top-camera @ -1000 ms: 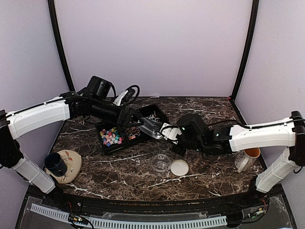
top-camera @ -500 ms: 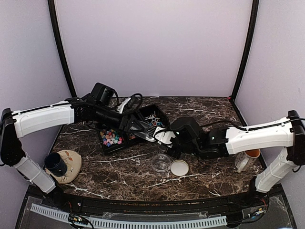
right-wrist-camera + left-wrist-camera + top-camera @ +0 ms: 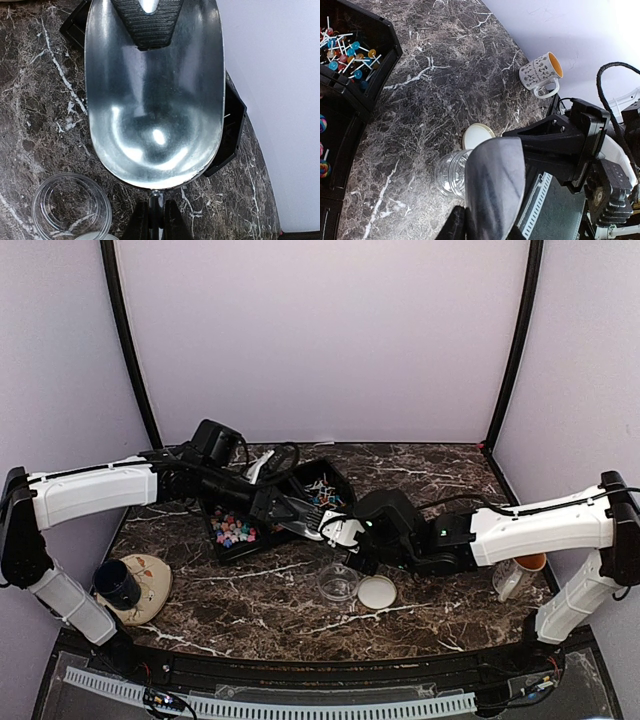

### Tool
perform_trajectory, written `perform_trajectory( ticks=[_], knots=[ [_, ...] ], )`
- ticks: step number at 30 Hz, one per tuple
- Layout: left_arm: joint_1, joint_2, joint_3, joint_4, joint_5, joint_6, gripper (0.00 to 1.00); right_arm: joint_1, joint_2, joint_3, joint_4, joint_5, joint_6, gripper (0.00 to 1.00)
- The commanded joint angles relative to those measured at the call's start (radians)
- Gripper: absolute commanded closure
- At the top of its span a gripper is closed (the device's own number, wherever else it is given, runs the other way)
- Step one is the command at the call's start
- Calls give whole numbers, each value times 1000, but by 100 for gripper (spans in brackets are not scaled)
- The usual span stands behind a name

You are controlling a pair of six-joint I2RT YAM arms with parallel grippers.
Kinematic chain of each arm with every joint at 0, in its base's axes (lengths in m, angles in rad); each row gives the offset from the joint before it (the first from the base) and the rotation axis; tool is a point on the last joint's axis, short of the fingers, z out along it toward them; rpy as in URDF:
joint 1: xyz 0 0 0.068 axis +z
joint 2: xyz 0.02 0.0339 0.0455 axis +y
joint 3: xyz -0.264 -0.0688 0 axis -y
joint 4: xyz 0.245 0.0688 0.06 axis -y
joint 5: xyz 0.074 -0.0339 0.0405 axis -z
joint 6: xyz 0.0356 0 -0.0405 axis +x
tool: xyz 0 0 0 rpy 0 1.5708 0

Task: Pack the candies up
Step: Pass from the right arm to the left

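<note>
A metal scoop [image 3: 316,522] hangs over the marble table, just above a clear empty jar [image 3: 338,583]. My right gripper [image 3: 156,212] is shut on the scoop's thin handle, and the scoop's bowl [image 3: 155,100] is empty. My left gripper [image 3: 485,227] has closed on the bowl's front rim, with one ribbed finger pad [image 3: 150,20] lying inside the bowl. The scoop's grey underside [image 3: 495,185] shows in the lower middle of the left wrist view. The candies, pastel pieces [image 3: 232,528] and small lollipops [image 3: 347,50], lie in a black compartment tray [image 3: 212,512] behind the scoop.
The jar's white lid [image 3: 377,592] lies beside the jar [image 3: 451,173]. A white mug with an orange inside [image 3: 515,575] stands at the right. A dark cup [image 3: 117,583] sits on a beige plate [image 3: 152,590] at the front left.
My left gripper moved down to the scoop and its jaws closed on the bowl's rim. The right arm carried the scoop a little left, toward the tray and over the jar.
</note>
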Motion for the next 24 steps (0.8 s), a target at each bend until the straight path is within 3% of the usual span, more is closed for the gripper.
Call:
perform_trajectory(
  ticks=[1, 6, 11, 17, 24],
  knots=[
    [5, -7, -17, 21, 18, 5, 80, 12, -22, -1, 45, 26, -12, 100],
    [6, 1, -22, 24, 29, 7, 99, 12, -23, -5, 37, 25, -21, 100],
    [7, 1, -27, 33, 39, 7, 100, 13, -43, -22, 47, 33, -34, 100],
    [25, -17, -49, 72, 72, -10, 100, 13, -121, -83, 119, -14, -63, 67],
    [50, -38, -93, 166, 206, -40, 100, 12, -238, -239, 332, -111, -127, 64]
  ],
)
